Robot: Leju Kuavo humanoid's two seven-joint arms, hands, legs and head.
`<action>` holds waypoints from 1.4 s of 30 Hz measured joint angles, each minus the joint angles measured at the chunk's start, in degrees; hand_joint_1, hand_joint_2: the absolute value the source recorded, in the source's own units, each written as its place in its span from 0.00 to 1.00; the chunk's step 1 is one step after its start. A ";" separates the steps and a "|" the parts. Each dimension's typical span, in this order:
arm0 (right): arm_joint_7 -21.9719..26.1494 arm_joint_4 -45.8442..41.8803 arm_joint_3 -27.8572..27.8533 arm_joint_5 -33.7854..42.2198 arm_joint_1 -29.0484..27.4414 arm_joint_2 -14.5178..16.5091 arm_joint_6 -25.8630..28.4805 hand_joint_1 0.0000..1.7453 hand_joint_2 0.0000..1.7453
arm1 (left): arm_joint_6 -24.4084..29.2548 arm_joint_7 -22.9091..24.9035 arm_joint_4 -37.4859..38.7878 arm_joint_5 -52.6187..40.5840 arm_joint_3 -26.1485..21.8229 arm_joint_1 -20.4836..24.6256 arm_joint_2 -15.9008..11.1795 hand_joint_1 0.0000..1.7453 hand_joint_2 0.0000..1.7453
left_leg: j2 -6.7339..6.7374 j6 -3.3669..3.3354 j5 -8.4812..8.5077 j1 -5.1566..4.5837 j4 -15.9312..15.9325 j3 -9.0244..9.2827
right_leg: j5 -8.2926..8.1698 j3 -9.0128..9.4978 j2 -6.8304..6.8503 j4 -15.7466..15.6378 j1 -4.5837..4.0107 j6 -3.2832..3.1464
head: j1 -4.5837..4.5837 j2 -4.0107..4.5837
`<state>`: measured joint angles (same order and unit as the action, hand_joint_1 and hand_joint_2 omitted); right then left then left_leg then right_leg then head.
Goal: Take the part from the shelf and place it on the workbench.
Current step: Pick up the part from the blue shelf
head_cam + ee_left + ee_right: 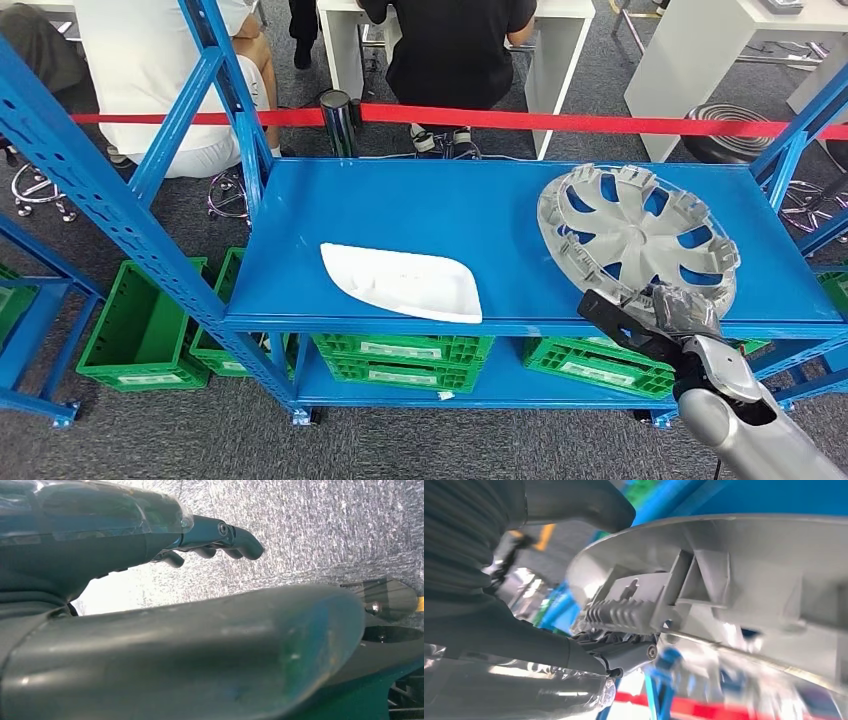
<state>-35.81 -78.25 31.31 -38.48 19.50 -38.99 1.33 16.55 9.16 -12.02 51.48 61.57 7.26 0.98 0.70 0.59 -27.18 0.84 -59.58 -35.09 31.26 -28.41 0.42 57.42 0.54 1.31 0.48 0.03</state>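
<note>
A grey wheel cover lies on the right side of the blue shelf board, its near edge tipped up. My right hand grips that near rim. In the right wrist view the thumb lies over the wheel cover's rim and the darker fingers sit under a ribbed clip. A white curved panel rests flat near the shelf's front edge, left of the cover. My left hand hangs over grey carpet with its fingers stretched out and holds nothing.
A slanted blue shelf upright rises at the left. Green crates stand on the floor and on the lower shelf. Behind the shelf runs a red barrier tape, with seated people and white desks beyond it.
</note>
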 joint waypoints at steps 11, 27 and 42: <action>6.12 -9.22 -7.15 -8.69 -3.63 0.15 17.75 1.00 1.00 | 0.44 -0.44 0.00 -0.14 0.00 -0.01 0.15 0.00 0.00 | -0.07 0.07 -0.09 0.00 0.01 -0.07 | 0.04 -0.05 0.03 0.00 0.00 -0.03 | 0.00 0.00; 7.90 -17.37 -16.79 -10.76 -10.11 1.39 24.47 1.00 1.00 | 0.46 -0.44 0.00 -0.84 0.00 0.00 0.31 0.00 0.00 | -0.19 0.06 -0.10 0.00 0.01 -0.16 | 0.08 -0.14 0.05 0.00 0.01 0.01 | 0.02 -0.01; 9.34 -20.89 -21.57 -12.15 -13.35 2.44 28.25 1.00 1.00 | 0.44 0.08 0.00 -1.34 0.00 0.01 0.33 0.00 0.00 | -0.34 0.06 -0.11 0.00 0.01 -0.25 | 0.11 -0.22 0.09 0.00 0.01 0.03 | 0.01 0.00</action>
<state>-26.47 -99.14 9.73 -50.63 6.15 -36.56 29.58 16.99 9.24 -12.02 50.13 61.57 7.27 1.31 0.37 0.65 -27.29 0.83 -59.57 -35.34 31.38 -28.62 0.52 57.43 0.55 1.34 0.49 0.03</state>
